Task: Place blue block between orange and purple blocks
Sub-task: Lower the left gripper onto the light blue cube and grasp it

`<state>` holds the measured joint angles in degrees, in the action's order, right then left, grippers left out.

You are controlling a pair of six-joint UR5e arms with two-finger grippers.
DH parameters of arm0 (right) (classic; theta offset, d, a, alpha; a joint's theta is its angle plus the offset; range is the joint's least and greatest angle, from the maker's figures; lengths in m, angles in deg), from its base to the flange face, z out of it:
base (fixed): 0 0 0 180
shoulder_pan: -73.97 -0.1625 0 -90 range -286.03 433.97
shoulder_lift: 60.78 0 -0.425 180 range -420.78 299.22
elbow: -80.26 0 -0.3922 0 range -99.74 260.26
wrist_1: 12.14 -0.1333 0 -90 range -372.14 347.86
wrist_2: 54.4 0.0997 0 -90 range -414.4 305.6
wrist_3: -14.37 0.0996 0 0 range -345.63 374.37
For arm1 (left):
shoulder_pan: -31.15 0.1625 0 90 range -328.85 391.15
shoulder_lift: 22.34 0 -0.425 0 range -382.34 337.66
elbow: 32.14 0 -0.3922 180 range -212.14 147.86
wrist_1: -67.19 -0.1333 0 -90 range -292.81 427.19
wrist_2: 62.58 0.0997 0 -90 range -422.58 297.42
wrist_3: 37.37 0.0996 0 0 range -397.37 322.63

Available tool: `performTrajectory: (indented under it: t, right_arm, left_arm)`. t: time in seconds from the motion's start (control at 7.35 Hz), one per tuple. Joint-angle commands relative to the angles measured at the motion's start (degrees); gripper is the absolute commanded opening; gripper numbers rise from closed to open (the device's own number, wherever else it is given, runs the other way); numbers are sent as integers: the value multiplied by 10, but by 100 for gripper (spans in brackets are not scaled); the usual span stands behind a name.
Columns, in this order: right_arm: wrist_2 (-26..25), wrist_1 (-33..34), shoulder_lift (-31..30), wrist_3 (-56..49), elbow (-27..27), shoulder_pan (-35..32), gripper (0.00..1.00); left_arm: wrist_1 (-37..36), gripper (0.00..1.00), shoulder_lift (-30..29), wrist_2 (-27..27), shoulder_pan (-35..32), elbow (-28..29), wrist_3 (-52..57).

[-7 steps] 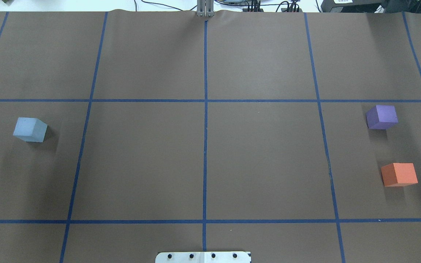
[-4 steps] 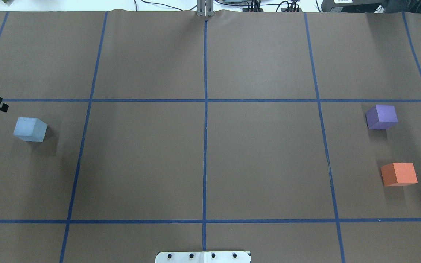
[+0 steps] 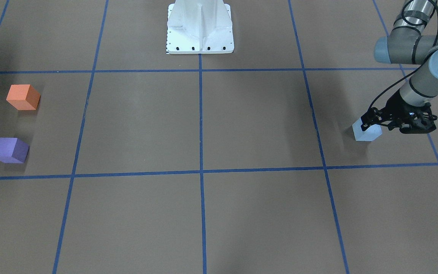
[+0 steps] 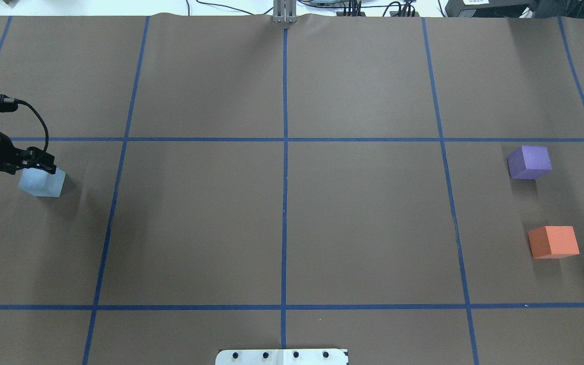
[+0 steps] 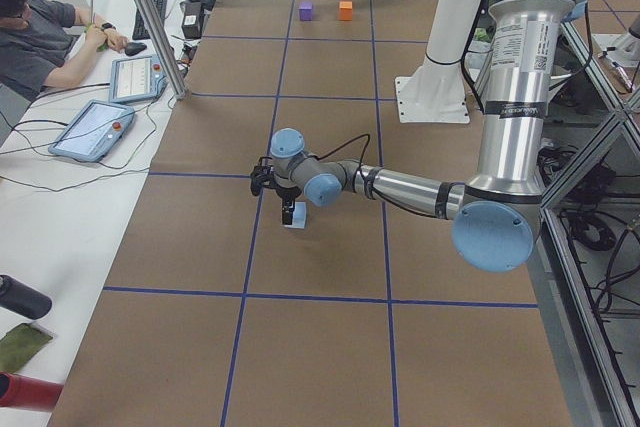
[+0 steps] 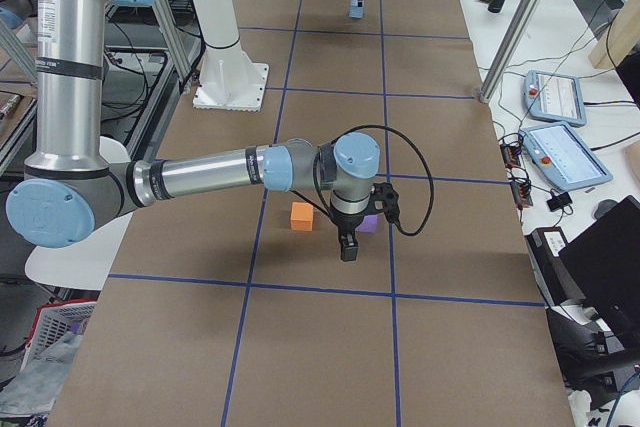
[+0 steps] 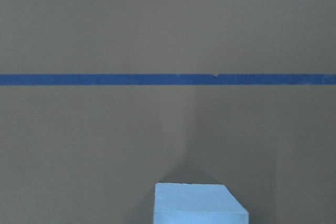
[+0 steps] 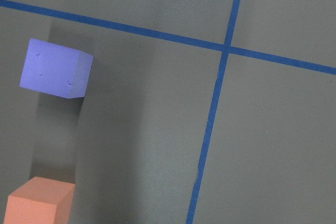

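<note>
At the table's left end, the left arm stood with its upper link upright and its forearm stretched out low and nearly level over the brown table (image 4: 201, 218). Its wrist was bent so that the left gripper (image 4: 42, 163) pointed down. The black fingers hung over the far edge of the blue block (image 4: 43, 183), covering its top corner in the overhead view. The pictures did not show whether they touched it, but the jaws stood wide open. The blue block sat flat on the paper in the leftmost column of the blue tape grid (image 4: 285, 203), just inside the middle row. In the left wrist view only its top showed at the bottom edge, with one tape line running across beyond it.

The white base plate (image 3: 200, 26) stood at the robot's edge of the table, on the centre line.

At the right end sat the purple block (image 4: 529, 162) and, nearer the robot, the orange block (image 4: 554, 242). They were apart, with bare paper between them, and well away from the blue one. The right arm reached out level from its upright link, and the right gripper (image 6: 347, 245) hung pointing down close by these two. Its jaw width could not be told.

Counted: two arms, three blocks, one of each colour.
</note>
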<state>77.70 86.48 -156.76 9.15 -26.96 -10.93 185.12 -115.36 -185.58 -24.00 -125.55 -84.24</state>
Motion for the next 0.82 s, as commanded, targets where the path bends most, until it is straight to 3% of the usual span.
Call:
performTrajectory:
  t: [0.0,0.14,0.41,0.54,0.68]
  right_arm:
    - [0,0,0,-1,1,0,100]
    - [0,0,0,-1,1,0,100]
    - [0,0,0,-1,1,0,100]
    - [0,0,0,-1,1,0,100]
    - [0,0,0,0,1,0,100]
  left_arm:
    - [1,100,2,50,40,2,1]
    - [1,92,2,61,61,3,2]
    - [1,10,-1,61,61,-1,4]
    - [-2,0,-4,60,60,-15,6]
    - [-6,0,-10,54,60,-39,6]
